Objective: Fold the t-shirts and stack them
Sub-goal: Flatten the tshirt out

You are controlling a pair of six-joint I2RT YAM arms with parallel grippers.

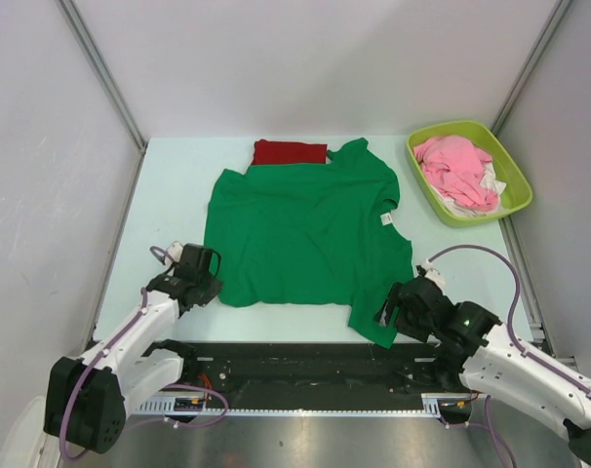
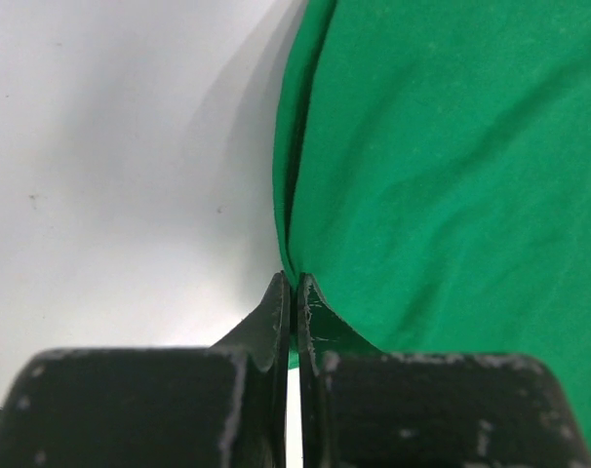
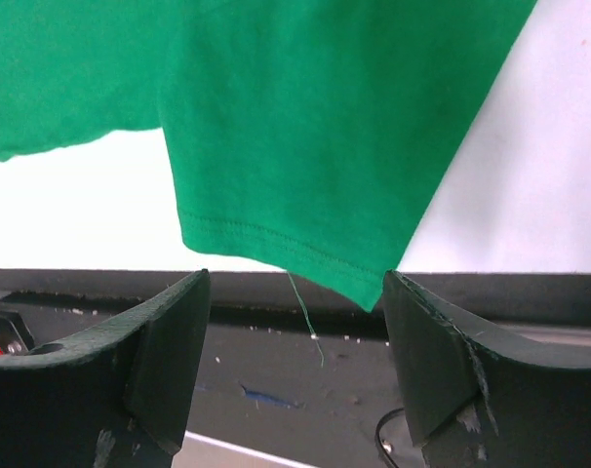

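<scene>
The left gripper (image 2: 292,292) is clenched, its two fingers pressed together on the near left edge of the green t-shirt (image 1: 305,234), where the side seam meets the hem. The right gripper (image 3: 295,283) is released: its jaws stand apart on either side of the near right sleeve, whose stitched cuff lies between them untouched, a loose thread dangling from it.

As I judge it, the folding has barely begun. The green t-shirt lies spread flat in the middle of the table, its neck to the right and no fold yet made in it. One corner is gripped and the other waits to be pinched. The dark red t-shirt (image 1: 289,152) lies at the far edge, already a compact rectangle and partly under the green one's far edge. So one shirt looks folded; the green one has yet to be folded and stacked with it.

The table (image 1: 174,195) is pale and smooth. The sleeve overhangs its near edge onto a black mounting strip (image 1: 305,363) between the arm bases. At the far right sits a lime-green basket (image 1: 518,172) holding a pink garment (image 1: 456,168) over a white cloth (image 1: 487,187). Plain grey walls (image 1: 305,58) close in the far side and both flanks.
</scene>
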